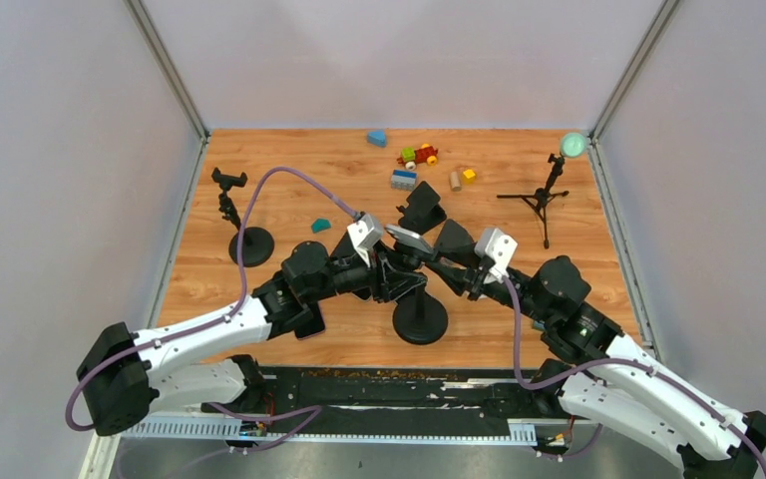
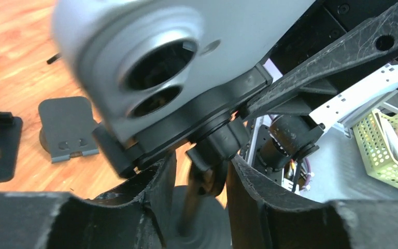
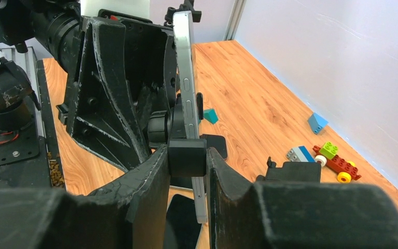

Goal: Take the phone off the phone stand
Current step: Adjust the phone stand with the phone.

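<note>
A silver phone sits in the clamp of a black phone stand with a round base at the table's middle. In the left wrist view the phone's back with two lenses fills the top. My left gripper is open, its fingers on either side of the stand's neck, and a narrow gap shows on the left side. In the right wrist view the phone stands edge-on. My right gripper is shut on the stand's black clamp block at the phone's edge.
A second stand is at the left and a small tripod at the right. Toy blocks lie at the back. Black wedge holders stand behind the phone. A dark phone lies flat under the left arm.
</note>
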Motion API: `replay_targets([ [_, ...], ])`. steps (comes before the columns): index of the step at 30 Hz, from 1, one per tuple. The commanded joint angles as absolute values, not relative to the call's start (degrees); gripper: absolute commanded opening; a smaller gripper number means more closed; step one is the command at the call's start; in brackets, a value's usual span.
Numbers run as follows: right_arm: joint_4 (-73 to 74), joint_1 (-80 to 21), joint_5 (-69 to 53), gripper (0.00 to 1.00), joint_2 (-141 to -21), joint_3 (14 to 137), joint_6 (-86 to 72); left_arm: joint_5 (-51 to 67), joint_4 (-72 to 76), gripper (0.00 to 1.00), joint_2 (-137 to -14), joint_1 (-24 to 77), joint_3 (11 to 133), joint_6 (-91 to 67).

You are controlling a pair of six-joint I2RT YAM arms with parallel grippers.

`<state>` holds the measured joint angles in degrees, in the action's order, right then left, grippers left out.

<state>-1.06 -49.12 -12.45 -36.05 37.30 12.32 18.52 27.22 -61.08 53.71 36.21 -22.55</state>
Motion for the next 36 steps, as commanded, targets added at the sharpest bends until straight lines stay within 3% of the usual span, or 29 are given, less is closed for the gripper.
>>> replay_targets([
  [1, -9.3, -51.0, -11.7, 0.0, -35.6, 40.3, 11.0, 16.4, 31.2, 0.43, -62.1, 55.1, 39.0, -22.1],
  [11, -8.5, -54.8, -7.4, 0.0, -35.2, 38.5, 12.8, 13.7, 35.5, 0.19, -65.6, 56.5, 41.0, -24.3],
  [15, -7.0, -55.5, -7.5, 0.0, -34.3, 38.1, 13.5, 11.3, 34.1, 0.01, -65.5, 56.5, 41.7, -24.3],
  [17, -5.8, -55.6, -8.8, 0.0, -33.3, 38.1, 14.3, 10.6, 33.4, 0.0, -64.9, 56.5, 41.6, -24.0],
  [19, -4.3, -55.6, -10.2, 0.12, -32.0, 38.1, 15.1, 11.7, 32.9, 0.0, -64.7, 56.5, 41.6, -23.1],
  [21, -1.8, -55.6, -11.8, 0.38, -30.6, 38.5, 16.0, 13.8, 31.4, 0.0, -64.5, 56.5, 42.0, -21.9],
  [26, 8.1, -55.6, -17.0, 0.8, -28.5, 41.6, 17.2, 22.4, 26.4, 0.0, -63.7, 56.5, 43.4, -18.2],
  [30, 14.1, -55.6, -20.0, 0.96, -28.1, 44.7, 17.2, 26.4, 23.6, 0.0, -62.3, 56.5, 42.5, -17.5],
  [36, 20.1, -55.5, -19.0, 0.99, -29.9, 50.0, 8.8, 35.9, 22.1, 0.0, -60.3, 56.5, 42.0, -17.6],
])
